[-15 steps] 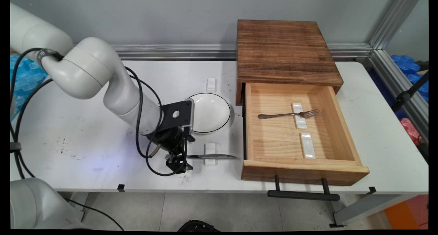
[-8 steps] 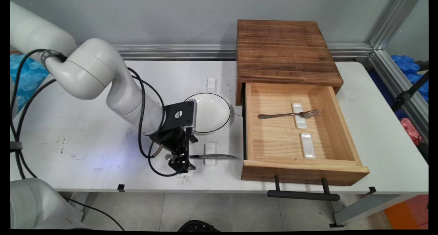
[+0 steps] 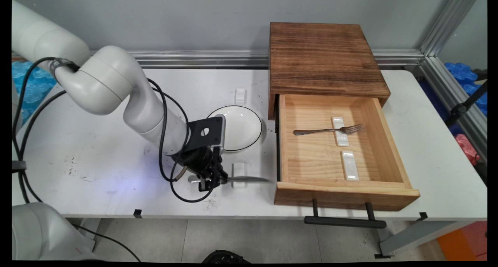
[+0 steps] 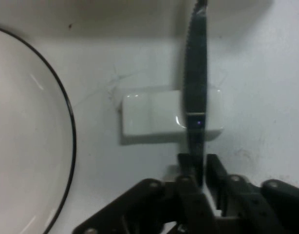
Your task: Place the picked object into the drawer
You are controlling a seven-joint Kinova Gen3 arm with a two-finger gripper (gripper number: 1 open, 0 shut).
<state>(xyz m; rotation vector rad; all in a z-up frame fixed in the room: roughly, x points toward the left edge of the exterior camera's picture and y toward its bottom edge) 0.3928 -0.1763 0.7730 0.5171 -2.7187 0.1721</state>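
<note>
My black two-finger gripper has just closed on the handle of the slim steel table knife, fingers wide apart a moment ago. The knife lies across its small white ceramic rest beside the black-rimmed white plate; I judge the grasp made, not lifted

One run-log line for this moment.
gripper shut on knife | knife across white rest | plate beside | fork in open drawer

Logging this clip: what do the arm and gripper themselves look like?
The arm is glossy white with rounded tubular links and bulbous joints. Black cables loop loosely along it down to the wrist. A flat black bracket with a round hole sits at the wrist. The gripper is black, with exposed linkage and two slim fingers.
</note>
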